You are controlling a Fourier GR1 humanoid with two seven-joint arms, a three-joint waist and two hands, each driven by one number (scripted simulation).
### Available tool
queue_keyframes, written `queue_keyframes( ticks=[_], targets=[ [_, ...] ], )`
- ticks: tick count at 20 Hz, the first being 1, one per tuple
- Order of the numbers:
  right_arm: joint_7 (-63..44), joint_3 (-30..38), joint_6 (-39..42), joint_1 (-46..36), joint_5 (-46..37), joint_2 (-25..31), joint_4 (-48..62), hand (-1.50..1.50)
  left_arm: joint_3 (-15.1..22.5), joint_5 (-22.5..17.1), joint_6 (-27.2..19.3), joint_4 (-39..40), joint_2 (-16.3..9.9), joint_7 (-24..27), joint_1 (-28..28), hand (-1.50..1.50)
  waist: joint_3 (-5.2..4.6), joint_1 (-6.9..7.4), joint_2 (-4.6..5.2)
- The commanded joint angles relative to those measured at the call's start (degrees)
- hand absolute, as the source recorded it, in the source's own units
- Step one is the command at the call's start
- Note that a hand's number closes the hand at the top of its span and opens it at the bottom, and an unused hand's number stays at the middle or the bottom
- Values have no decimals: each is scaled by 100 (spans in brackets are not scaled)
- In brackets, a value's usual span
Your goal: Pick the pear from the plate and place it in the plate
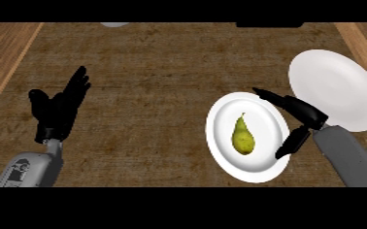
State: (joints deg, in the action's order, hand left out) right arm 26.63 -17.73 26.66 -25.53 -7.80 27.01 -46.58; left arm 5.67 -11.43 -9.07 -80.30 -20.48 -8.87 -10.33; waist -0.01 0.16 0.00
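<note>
A yellow-green pear (242, 136) lies in the middle of a white plate (222, 140) at the lower right of the counter, stem pointing away from me. A second white plate (337, 85) sits further back at the right edge, with nothing on it. My right hand (305, 114) hovers over the right rim of the near plate, fingers straight and together, thumb pointing down beside the rim, apart from the pear. My left hand (58, 107) rests open at the left, fingers up.
The brown counter top (158, 77) is bordered by lighter wooden strips at left (14, 48) and right. A pale round object (114, 24) and a dark object (269, 24) peek in at the far edge.
</note>
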Motion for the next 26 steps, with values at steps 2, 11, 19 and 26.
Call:
queue_keyframes(
  ticks=[2,11,19,26],
  targets=[
    [-622,-146,117,29,-429,-4,-467,-150,-79,132,46,-39,82,-69,24,0,-1,-14,-11],
    [-572,-180,342,-358,-1230,-547,139,-150,-318,326,223,591,422,151,-348,0,2,-2,14],
    [-625,32,5,-296,-1956,-940,311,-150,-453,489,498,-140,437,5,227,0,3,19,4],
    [-518,57,90,-140,-2301,-926,175,-150,-653,535,605,316,537,-55,-139,0,2,-13,8]
  ],
)
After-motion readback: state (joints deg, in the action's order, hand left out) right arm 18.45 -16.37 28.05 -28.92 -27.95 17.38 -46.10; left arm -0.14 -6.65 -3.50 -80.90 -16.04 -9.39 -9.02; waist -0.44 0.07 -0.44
